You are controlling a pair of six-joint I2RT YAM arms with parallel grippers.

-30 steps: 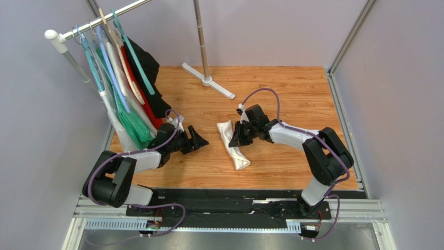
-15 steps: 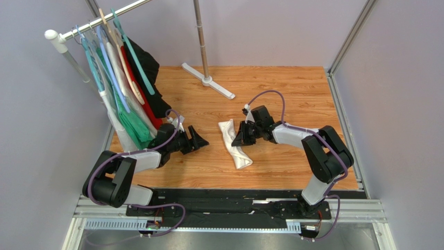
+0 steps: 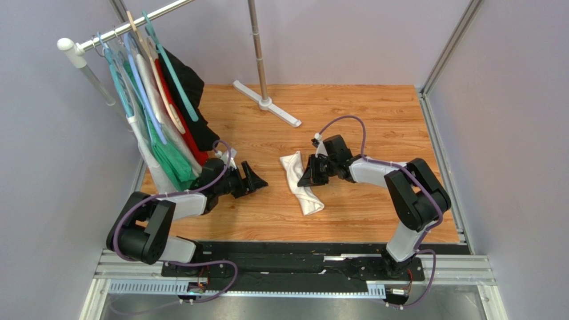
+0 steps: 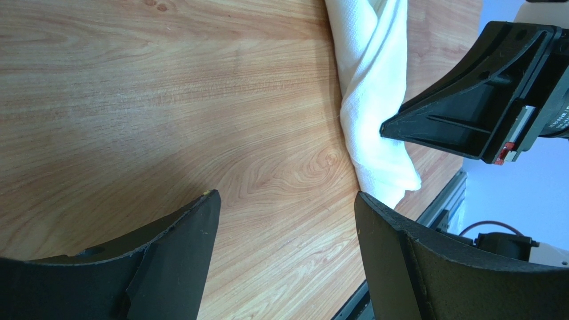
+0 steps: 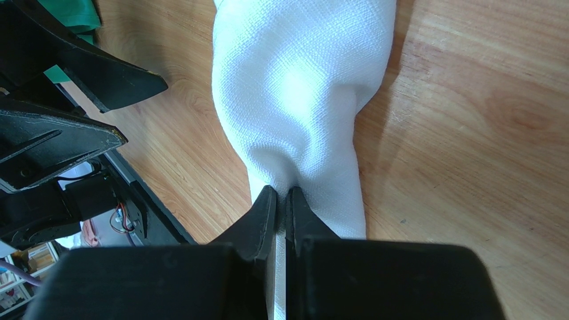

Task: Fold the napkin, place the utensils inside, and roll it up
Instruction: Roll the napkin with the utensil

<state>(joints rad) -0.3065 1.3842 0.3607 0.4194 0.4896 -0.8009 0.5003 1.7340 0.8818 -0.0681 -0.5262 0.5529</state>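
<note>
My left jaws (image 4: pixel 286 200) hang wide apart over bare worktop (image 4: pixel 133 100), holding nothing. Just beyond them, my right jaws (image 5: pixel 280 195) are closed, the tips pinching a pucker in the napkin (image 5: pixel 300 80), which lies bunched into a loose, twisted roll mid-worktop. I judge this is the rolling step (perhaps its tail end). Next I must snug the loose end without unwinding it. No utensil shows; whether it is wrapped inside or missing, I cannot tell.
</note>
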